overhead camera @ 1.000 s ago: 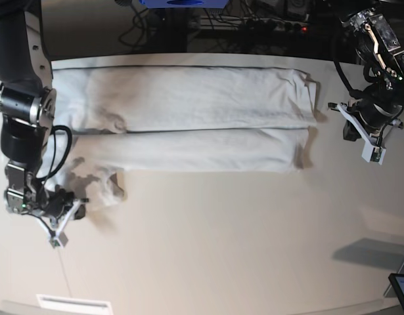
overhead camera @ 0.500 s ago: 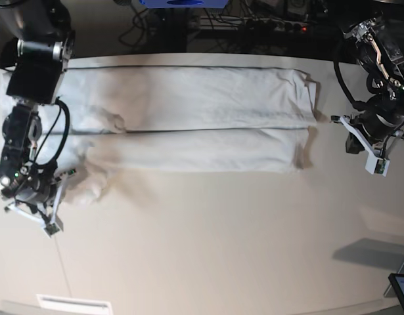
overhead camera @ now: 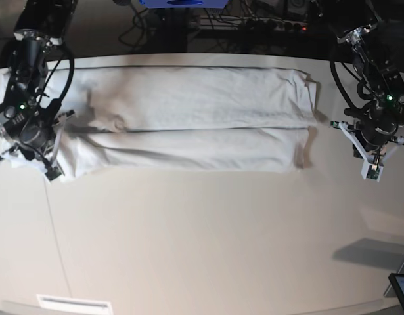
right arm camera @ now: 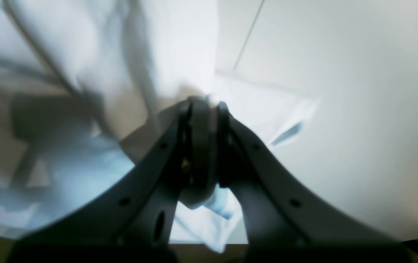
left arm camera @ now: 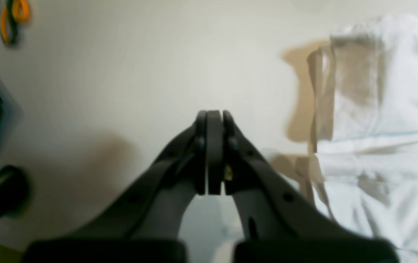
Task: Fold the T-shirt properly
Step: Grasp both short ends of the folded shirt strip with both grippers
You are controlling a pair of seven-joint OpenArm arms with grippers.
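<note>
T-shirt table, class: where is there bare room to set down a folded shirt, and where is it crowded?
Free: the tabletop below the T-shirt, between the right gripper and the left gripper. Crowded: the far strip, filled by the shirt, with an arm at each end.

1. We see a pale off-white bench (overhead camera: 208,249) filling most of the view.
2. Behind its far edge, tangled dark cables (overhead camera: 254,26) lie in shadow.
3. A blue object (overhead camera: 180,3) sits beside those cables.
</note>
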